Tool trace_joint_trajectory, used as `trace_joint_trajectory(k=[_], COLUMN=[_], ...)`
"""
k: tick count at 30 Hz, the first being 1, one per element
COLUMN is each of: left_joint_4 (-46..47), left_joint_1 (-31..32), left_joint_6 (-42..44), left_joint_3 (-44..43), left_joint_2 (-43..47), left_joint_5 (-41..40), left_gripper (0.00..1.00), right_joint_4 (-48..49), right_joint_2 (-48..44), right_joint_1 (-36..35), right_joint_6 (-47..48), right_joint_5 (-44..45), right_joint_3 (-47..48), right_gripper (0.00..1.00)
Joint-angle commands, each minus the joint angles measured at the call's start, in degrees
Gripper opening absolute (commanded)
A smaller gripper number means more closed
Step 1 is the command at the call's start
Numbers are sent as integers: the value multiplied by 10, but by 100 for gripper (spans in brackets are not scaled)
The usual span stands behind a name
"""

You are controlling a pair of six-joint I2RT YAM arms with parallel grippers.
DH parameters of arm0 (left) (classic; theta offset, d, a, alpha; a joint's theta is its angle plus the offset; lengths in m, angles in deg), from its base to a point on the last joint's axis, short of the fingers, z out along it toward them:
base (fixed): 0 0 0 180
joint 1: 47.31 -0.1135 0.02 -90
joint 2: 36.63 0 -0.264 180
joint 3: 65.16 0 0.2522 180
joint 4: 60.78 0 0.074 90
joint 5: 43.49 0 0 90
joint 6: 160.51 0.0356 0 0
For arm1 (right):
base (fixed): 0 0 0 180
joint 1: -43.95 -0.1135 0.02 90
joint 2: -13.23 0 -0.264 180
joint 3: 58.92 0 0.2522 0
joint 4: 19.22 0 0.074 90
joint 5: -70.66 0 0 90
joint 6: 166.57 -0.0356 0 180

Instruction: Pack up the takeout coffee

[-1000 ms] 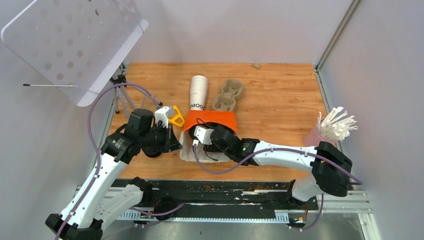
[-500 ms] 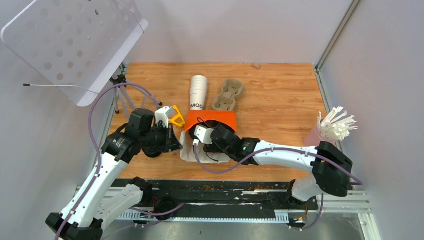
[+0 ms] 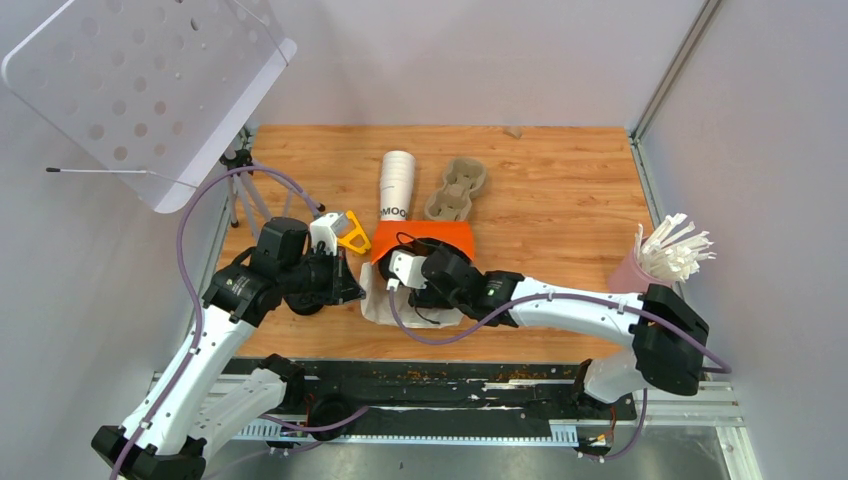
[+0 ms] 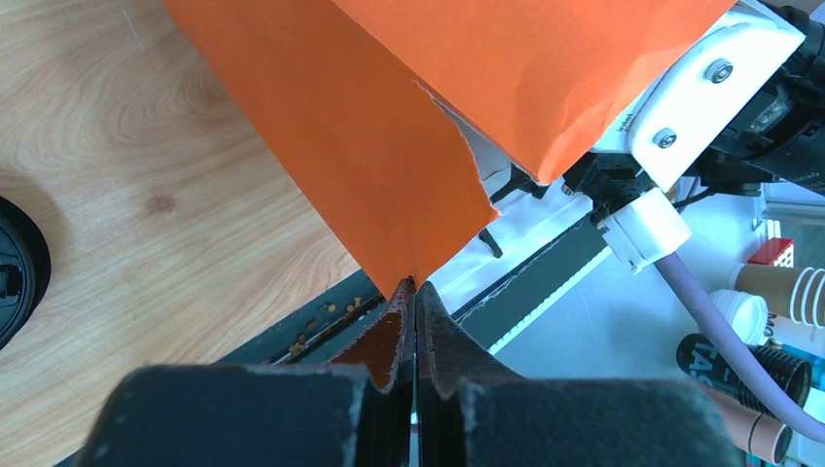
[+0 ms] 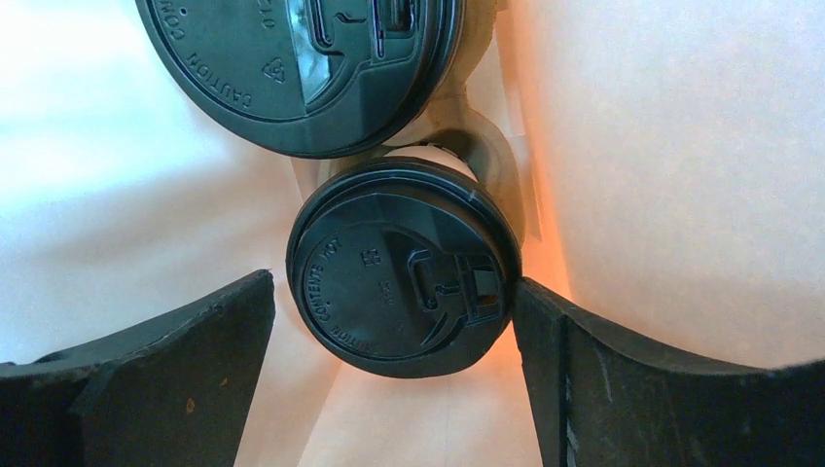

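An orange paper bag [image 3: 428, 238] stands upright at the table's middle. My left gripper [image 4: 412, 292] is shut on the bag's torn orange edge [image 4: 409, 233], holding the mouth up. My right gripper [image 5: 392, 287] reaches into the bag and stands open around the takeout coffee [image 5: 404, 277], seen as a black lid from above. The right finger [image 5: 584, 370] sits against the lid's rim, while the left finger [image 5: 195, 360] is apart from it. A second black-lidded cup [image 5: 302, 58] stands just beyond. The cups' sides are hidden.
A stack of lidless white cups [image 3: 396, 185] and a cardboard cup carrier [image 3: 457, 190] lie behind the bag. A pink cup of white sticks [image 3: 665, 255] stands at the right edge. A loose black lid [image 4: 15, 268] lies left of the bag. A tripod [image 3: 240, 185] stands back left.
The right wrist has edged slightly deeper toward the bag. The left arm and the bag have not moved.
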Motion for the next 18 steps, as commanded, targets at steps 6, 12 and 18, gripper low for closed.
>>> trace_joint_trajectory(k=[6, 12, 18], left_joint_4=[16, 24, 26], left_joint_1=[2, 2, 2], left_joint_6=[-9, -15, -19], left_joint_3=[-14, -12, -15], left_joint_2=[1, 2, -1], left_joint_5=[2, 9, 12], left_gripper=[0, 0, 0], right_joint_4=[-40, -53, -69], right_joint_2=[-31, -35, -41], right_joint_1=[3, 3, 3], right_joint_6=[-23, -27, -40], right_joint_5=[-19, -22, -21], right_joint_3=[44, 46, 55], right_gripper=[92, 93, 93])
